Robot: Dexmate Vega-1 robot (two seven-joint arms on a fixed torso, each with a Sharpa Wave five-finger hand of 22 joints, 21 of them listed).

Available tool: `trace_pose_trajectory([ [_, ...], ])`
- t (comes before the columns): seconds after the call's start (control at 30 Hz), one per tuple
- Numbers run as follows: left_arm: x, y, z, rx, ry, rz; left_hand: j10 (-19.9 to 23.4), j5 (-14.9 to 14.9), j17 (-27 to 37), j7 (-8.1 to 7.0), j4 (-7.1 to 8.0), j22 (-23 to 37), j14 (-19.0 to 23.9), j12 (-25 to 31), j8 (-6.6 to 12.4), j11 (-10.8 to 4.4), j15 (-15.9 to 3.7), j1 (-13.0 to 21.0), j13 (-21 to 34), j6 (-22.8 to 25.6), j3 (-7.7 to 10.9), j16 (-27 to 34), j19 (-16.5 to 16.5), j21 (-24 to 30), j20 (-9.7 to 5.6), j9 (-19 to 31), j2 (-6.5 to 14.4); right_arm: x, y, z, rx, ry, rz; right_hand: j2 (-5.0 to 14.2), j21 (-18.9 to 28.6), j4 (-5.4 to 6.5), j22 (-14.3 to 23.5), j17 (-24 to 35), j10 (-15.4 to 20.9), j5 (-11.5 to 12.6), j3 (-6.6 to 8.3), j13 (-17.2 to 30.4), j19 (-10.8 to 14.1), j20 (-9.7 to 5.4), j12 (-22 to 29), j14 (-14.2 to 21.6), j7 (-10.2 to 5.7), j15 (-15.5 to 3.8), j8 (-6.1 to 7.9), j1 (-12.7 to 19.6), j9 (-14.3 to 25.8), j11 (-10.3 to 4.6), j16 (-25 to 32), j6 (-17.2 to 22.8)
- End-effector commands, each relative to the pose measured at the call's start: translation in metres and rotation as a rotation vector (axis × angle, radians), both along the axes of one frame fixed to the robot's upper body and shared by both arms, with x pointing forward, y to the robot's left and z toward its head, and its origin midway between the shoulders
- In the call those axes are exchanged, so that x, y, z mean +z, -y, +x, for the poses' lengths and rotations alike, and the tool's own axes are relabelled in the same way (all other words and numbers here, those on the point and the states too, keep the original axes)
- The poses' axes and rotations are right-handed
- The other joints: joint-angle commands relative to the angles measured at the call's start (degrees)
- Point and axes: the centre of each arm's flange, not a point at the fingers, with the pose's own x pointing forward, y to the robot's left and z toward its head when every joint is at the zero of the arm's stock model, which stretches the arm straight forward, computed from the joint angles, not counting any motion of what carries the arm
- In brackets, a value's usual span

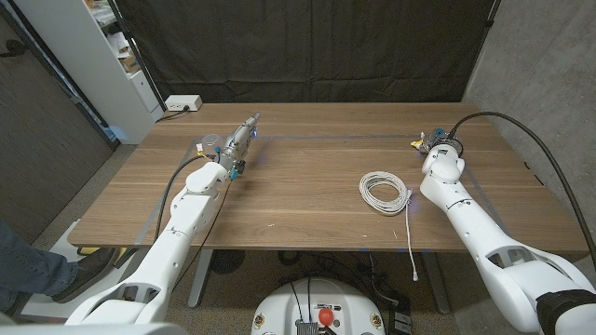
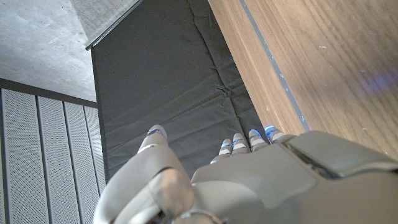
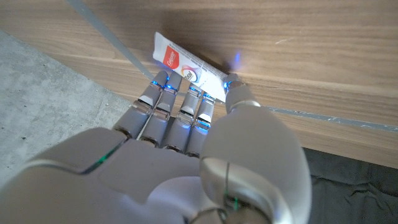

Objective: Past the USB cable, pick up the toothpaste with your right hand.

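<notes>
The toothpaste point(image 3: 185, 63), a white tube with red print, lies on the wood near the table's far right edge, past the coiled white USB cable point(image 1: 385, 193). My right hand point(image 1: 440, 154) reaches over the tube point(image 1: 420, 143). In the right wrist view its fingertips point(image 3: 180, 99) and thumb tip sit against the tube's near edge, and I cannot tell whether they grip it. My left hand point(image 1: 238, 140) hovers over the far left of the table with its fingers point(image 2: 249, 140) stretched out straight, holding nothing.
The cable's loose tail point(image 1: 412, 247) runs to the table's front edge and hangs over it. A white power strip point(image 1: 183, 103) lies on the far left corner. A person's leg and shoe point(image 1: 42, 270) show at the lower left beside the table point(image 1: 298, 214).
</notes>
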Motion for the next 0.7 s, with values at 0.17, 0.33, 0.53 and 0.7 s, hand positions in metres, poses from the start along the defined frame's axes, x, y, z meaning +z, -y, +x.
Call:
trace_pose_trajectory([
  [0.17, 0.001, -0.002, 0.000, -0.006, 0.005, 0.000, -3.55, -0.06, 0.18, 0.14, -0.31, 0.09, -4.54, 0.13, 0.36, 0.38, 0.28, -0.14, 0.16, -0.03, -0.02, 0.14, -5.67, 0.07, 0.24, 0.19, 0.45, 0.010, -0.003, -0.011, -0.013, 0.032, -0.013, -0.03, 0.24, -0.04, 0.28, 0.49, 0.57, -0.56, -0.50, 0.16, 0.53, -2.61, -0.21, 0.59, -0.06, -5.97, 0.11, 1.38, -0.02, -0.21, 0.60, 0.73],
  [0.33, 0.002, -0.002, -0.001, -0.012, 0.009, -0.003, -3.57, -0.06, 0.18, 0.20, -0.34, 0.09, -4.56, 0.12, 0.38, 0.53, 0.27, -0.15, 0.16, 0.04, -0.03, 0.13, -5.69, 0.07, 0.27, 0.19, 0.48, 0.013, -0.004, -0.016, -0.012, 0.034, -0.011, 0.06, 0.20, 0.06, 0.29, 0.67, 0.40, -0.79, -0.82, 0.18, 0.51, -2.60, -0.44, 0.63, 0.13, -5.89, -0.08, 1.67, 0.00, 0.24, 0.80, 0.65],
  [0.53, 0.004, -0.004, -0.005, -0.010, 0.020, 0.003, -3.55, -0.06, 0.18, 0.19, -0.38, 0.09, -4.56, 0.13, 0.38, 0.39, 0.31, -0.16, 0.16, 0.04, -0.04, 0.14, -5.70, 0.07, 0.26, 0.19, 0.51, 0.019, -0.007, -0.024, -0.012, 0.040, -0.013, 0.08, 0.17, 0.15, 0.30, 0.76, 0.18, -0.99, -1.12, 0.20, 0.46, -2.58, -0.68, 0.42, 0.15, -5.84, -0.35, 1.90, 0.02, 0.36, 0.80, 0.36],
  [0.7, 0.003, -0.005, -0.006, -0.016, 0.023, 0.000, -3.54, -0.07, 0.18, 0.20, -0.41, 0.09, -4.54, 0.14, 0.38, 0.44, 0.31, -0.16, 0.16, 0.07, -0.05, 0.14, -5.68, 0.08, 0.24, 0.19, 0.54, 0.024, -0.009, -0.030, -0.013, 0.048, -0.015, 0.12, 0.07, 0.28, 0.31, 0.80, 0.12, -1.17, -1.40, 0.22, 0.28, -2.64, -0.85, 0.49, 0.13, -5.86, -0.48, 2.06, 0.04, -0.15, 0.86, 0.45],
])
